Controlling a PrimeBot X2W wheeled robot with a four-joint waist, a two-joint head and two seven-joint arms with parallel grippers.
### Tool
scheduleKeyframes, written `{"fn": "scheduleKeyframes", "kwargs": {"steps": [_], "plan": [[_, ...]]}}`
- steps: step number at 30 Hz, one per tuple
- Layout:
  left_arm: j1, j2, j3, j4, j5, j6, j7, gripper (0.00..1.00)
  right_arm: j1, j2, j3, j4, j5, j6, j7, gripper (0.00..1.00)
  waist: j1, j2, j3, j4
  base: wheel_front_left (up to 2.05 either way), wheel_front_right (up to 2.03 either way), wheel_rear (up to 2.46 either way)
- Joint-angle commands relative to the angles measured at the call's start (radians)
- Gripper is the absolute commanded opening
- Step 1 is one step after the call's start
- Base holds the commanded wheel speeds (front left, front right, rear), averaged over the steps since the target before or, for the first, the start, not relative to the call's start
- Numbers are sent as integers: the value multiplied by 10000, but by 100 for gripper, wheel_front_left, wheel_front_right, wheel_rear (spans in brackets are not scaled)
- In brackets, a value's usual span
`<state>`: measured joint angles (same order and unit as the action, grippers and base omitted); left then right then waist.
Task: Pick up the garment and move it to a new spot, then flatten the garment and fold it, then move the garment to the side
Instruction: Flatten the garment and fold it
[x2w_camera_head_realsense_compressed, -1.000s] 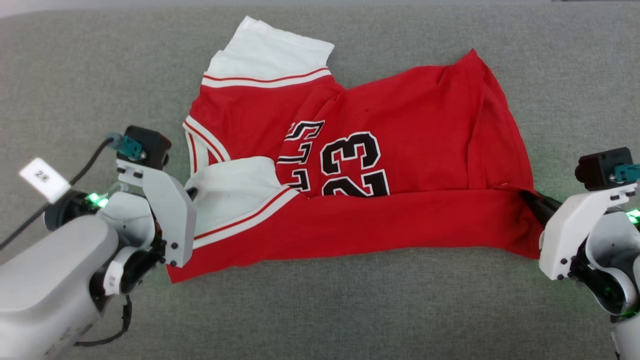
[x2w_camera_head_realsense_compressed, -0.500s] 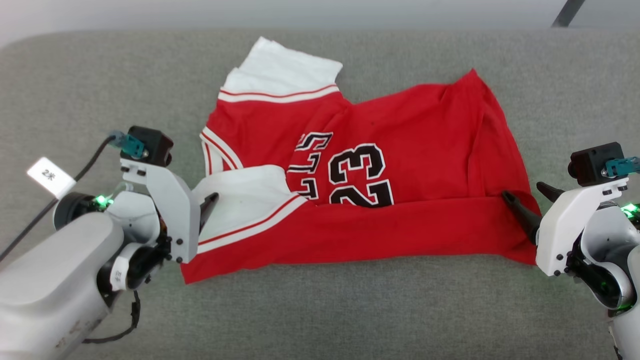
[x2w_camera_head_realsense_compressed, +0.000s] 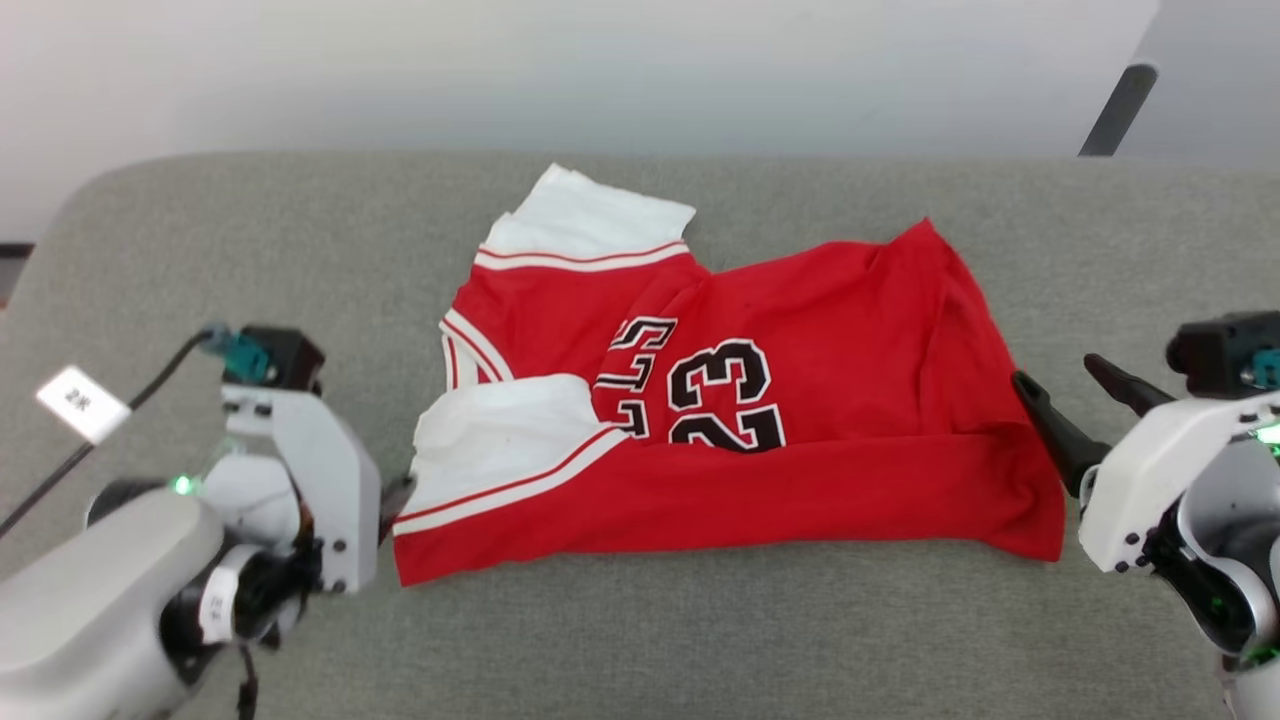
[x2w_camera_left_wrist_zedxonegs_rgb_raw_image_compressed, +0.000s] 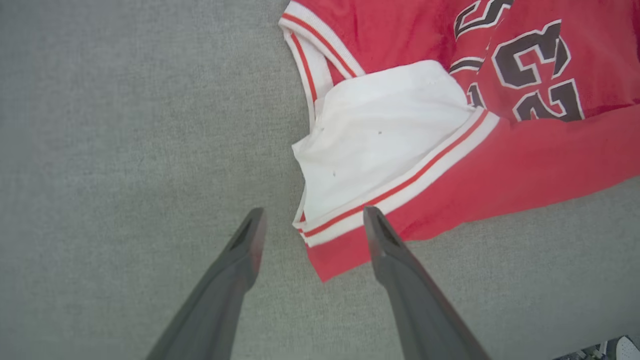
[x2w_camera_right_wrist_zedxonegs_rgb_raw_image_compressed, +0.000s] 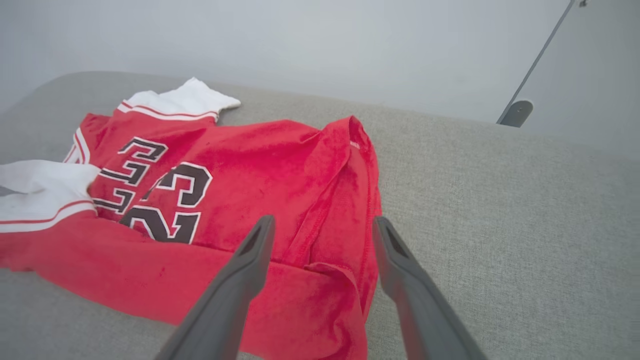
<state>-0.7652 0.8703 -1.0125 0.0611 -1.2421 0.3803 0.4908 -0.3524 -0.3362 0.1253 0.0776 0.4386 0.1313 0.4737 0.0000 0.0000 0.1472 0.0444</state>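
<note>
I'm watching the garment (x2w_camera_head_realsense_compressed: 800, 420) lying mid-way across the grey cushion (x2w_camera_head_realsense_compressed: 640, 640), its 6 o'clock edge folded up over the number. My left gripper (x2w_camera_left_wrist_zedxonegs_rgb_raw_image_compressed: 313, 212) is hovering at its 8 o'clock corner and my right gripper (x2w_camera_right_wrist_zedxonegs_rgb_raw_image_compressed: 323, 220) at its 3 o'clock edge, both with jaws spread and empty. I'm judging the cloth light, limp and prone to sagging, so I'm favouring a pinch through both layers at those side corners.

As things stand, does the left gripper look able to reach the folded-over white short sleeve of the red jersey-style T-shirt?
Probably yes: the left gripper stands open right at the white short sleeve's striped hem, and nothing lies over that sleeve or in between.
</note>
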Motion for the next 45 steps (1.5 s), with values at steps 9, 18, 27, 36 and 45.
{"fn": "scheduleKeyframes", "kwargs": {"steps": [9, 18, 27, 36, 45], "plan": [[693, 454, -13, -217, -1055, 356, 1096, 100, 1074, 648, -1097, -1404, -74, -11, 175, 100, 0, 0, -318, -684, 0, 0, 0], [1056, 605, 50, 764, -1492, 46, 1174, 100, 2017, 1085, -1741, -2981, -270, -9, -6, 100, 0, 0, 27, -1396, 0, 0, 0], [1310, 258, 103, 1767, -1788, -281, 1090, 100, 2675, 988, -1721, -4254, -405, -9, -1342, 100, 0, 0, 286, -1664, 0, 0, 0], [1530, -379, 204, 2691, -2297, -692, 1094, 0, 3023, 1137, -1752, -4444, -537, -9, -1906, 100, 0, 0, 392, -1644, 0, 0, 0], [1214, -701, 190, 2991, -2125, -996, 1011, 0, 2705, 1243, -1935, -3758, -167, -9, -425, 100, 0, 0, 596, -1385, 0, 0, 0]]}}
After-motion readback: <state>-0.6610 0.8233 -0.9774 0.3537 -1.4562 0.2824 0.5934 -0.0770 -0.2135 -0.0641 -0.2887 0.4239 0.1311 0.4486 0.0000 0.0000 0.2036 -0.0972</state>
